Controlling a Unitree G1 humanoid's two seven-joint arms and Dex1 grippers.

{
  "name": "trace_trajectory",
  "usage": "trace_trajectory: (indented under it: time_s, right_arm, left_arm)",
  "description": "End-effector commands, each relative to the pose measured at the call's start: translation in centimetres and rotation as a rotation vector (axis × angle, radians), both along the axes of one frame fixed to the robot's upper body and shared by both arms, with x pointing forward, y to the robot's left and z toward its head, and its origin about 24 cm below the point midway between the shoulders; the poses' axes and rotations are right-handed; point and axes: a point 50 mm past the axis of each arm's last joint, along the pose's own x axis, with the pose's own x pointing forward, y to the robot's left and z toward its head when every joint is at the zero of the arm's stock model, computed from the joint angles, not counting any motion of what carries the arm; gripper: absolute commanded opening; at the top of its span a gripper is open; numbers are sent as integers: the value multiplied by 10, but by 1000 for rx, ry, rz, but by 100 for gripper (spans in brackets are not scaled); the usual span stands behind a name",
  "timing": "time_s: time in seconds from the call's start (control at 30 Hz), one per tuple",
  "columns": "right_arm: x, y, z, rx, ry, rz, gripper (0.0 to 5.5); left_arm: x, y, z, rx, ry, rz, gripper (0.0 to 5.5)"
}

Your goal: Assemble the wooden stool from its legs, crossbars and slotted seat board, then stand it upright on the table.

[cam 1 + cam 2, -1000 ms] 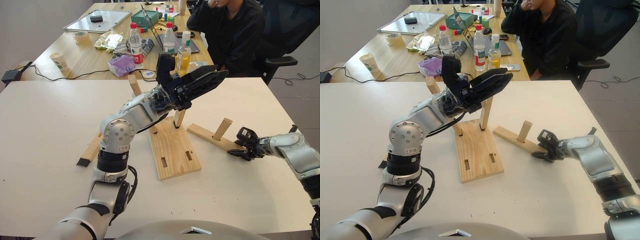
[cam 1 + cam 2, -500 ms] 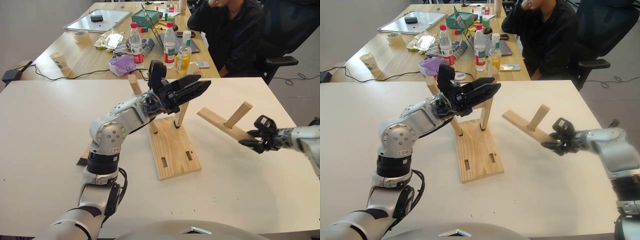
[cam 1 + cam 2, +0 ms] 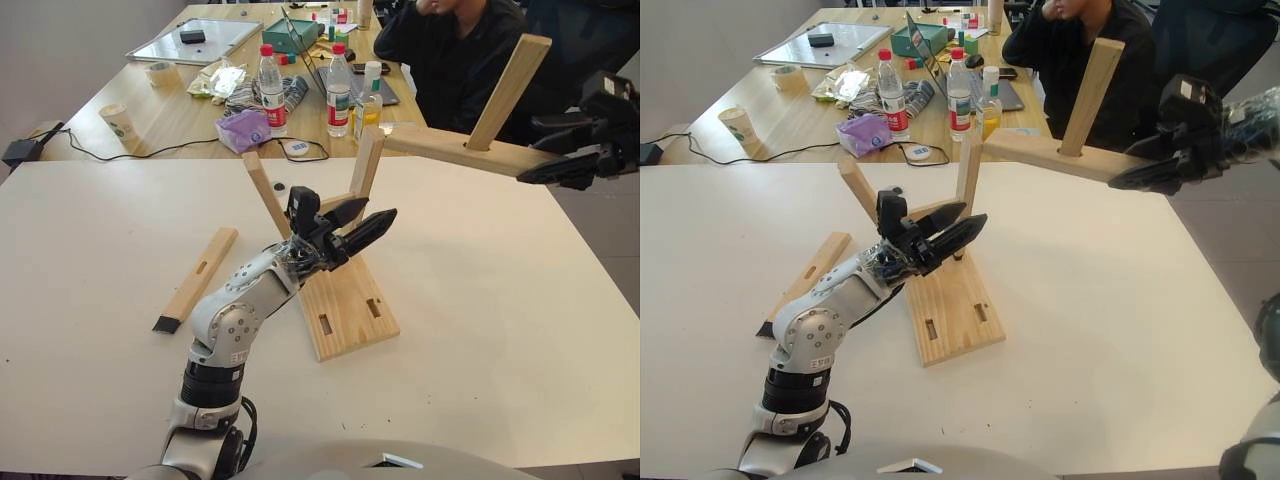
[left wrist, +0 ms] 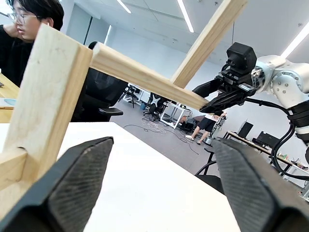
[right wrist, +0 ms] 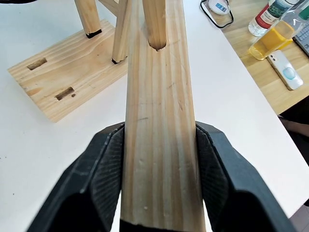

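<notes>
Right end effector (image 3: 565,163) grasps end of pale wooden leg with pegged crossbar (image 3: 450,148), aloft at 2 o'clock of slotted wooden seat board (image 3: 350,305). Left end effector (image 3: 375,212) released. Likely light, stiff; end-hold may twist.

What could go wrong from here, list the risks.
1. The right hand grips the leg-and-crossbar piece only at one end, high in the air; it may pivot or slip.
2. The open left hand sits beside the two legs standing in the seat board; one leans, so a nudge might unseat them.
</notes>
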Motion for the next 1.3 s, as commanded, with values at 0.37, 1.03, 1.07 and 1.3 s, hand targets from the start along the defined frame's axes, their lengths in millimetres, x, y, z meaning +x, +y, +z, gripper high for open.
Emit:
trace_trajectory:
  time_s: [0.37,1.03,1.07,1.3]
  right_arm:
    - [11,5,48,36,-123,28,204]
    - [-1,53,41,227,43,264,203]
    - [-1,54,42,232,44,271,203]
    - [1,64,37,258,84,308,203]
  left_arm:
    - [13,-2,-3,-112,1,39,540]
    - [42,-18,43,-598,-112,-76,540]
    - [43,-19,39,-590,-103,-79,540]
    - [46,-25,45,-620,-163,-105,540]
